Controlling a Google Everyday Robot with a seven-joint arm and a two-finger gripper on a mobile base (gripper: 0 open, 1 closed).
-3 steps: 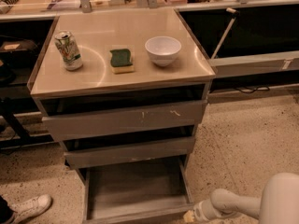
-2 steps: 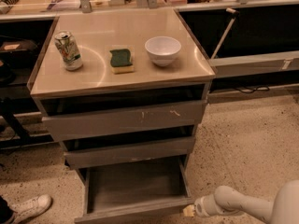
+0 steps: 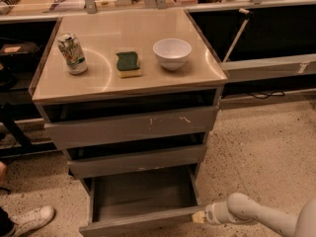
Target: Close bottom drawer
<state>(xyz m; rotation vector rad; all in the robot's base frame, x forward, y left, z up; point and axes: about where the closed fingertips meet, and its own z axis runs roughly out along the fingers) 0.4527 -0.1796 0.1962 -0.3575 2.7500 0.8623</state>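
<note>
The bottom drawer (image 3: 143, 196) is the lowest of three grey-brown drawers in the cabinet and stands pulled well out, showing its flat grey box. Its slim front panel (image 3: 140, 223) runs along the bottom of the view. My gripper (image 3: 198, 217) is low at the right, its tip touching the right end of that front panel. The white arm (image 3: 256, 216) reaches in from the lower right corner.
The top drawer (image 3: 131, 127) with pale scratches and the middle drawer (image 3: 138, 160) are slightly open. On the cabinet top stand a can (image 3: 72, 52), a green sponge (image 3: 128, 63) and a white bowl (image 3: 172, 53). A white shoe (image 3: 32, 219) is on the floor at the left.
The gripper has moved slightly up, staying at the right end of the bottom drawer's front panel. The drawer's front now sits a little further in.
</note>
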